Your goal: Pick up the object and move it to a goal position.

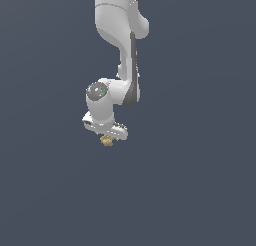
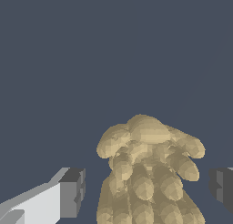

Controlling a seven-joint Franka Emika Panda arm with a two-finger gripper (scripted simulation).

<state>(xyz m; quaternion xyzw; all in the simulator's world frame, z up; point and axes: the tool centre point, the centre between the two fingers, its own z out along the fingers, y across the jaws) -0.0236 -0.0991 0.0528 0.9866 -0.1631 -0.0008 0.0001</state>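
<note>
The object is a small tan-yellow knobbly clump, showing just under the white hand of the arm in the exterior view. In the wrist view the object fills the space between my two dark fingertips. My gripper is open, one finger on either side of the clump, with a narrow gap of dark ground showing on each side. In the exterior view the gripper points down and its fingers are mostly hidden by the hand and the clump.
The white arm comes down from the top of the exterior view. A plain dark blue-grey ground surrounds everything, and no other object or edge shows.
</note>
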